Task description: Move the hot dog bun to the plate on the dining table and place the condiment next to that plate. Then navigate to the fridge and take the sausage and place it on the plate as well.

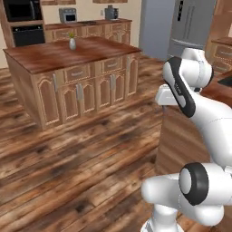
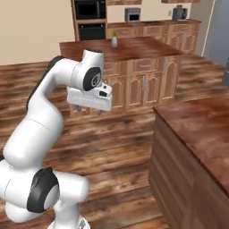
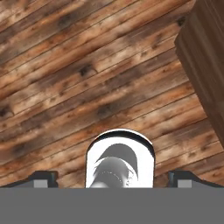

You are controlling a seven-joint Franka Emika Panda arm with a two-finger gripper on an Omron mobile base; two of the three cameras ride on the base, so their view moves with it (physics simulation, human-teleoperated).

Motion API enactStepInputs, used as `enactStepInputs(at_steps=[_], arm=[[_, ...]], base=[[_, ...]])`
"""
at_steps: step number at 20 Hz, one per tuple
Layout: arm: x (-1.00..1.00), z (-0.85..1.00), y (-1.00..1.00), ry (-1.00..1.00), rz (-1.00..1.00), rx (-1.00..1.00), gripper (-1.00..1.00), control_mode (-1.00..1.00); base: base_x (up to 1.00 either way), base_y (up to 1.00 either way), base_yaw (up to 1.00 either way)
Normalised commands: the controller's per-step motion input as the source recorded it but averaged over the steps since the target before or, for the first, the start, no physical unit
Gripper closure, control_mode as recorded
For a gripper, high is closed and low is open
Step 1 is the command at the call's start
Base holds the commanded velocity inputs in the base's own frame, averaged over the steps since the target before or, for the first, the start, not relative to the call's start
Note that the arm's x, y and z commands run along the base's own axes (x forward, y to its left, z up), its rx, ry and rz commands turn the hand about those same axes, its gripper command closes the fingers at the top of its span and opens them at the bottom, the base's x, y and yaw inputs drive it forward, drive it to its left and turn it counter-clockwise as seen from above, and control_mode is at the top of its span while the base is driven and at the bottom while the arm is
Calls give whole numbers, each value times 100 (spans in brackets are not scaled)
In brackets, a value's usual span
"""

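hand view: fingers point(image 3: 112, 178) spread wide, holding nothing.

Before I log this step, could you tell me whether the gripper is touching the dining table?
Apart. In the right base view the gripper hangs open over bare floor, with a clear gap to the dining table.

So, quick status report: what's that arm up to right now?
Gripper open, empty, over bare wood floor. Dining table corner alongside; fridge across the room. Island stands off, path clear.
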Motion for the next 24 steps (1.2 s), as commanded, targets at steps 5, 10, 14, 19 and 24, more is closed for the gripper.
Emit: enactStepInputs(at_steps=[5, 10, 14, 19, 24], arm=[[0, 0, 0, 0, 0, 0, -100, 100], [0, 0, 0, 0, 0, 0, -100, 100], [0, 0, 0, 0, 0, 0, -100, 100], [0, 0, 0, 0, 0, 0, -100, 100], [0, 0, 0, 0, 0, 0, -100, 100]], base=[[96, 78, -44], [93, 86, -45], [96, 88, -45], [99, 88, -43], [100, 74, -41]])
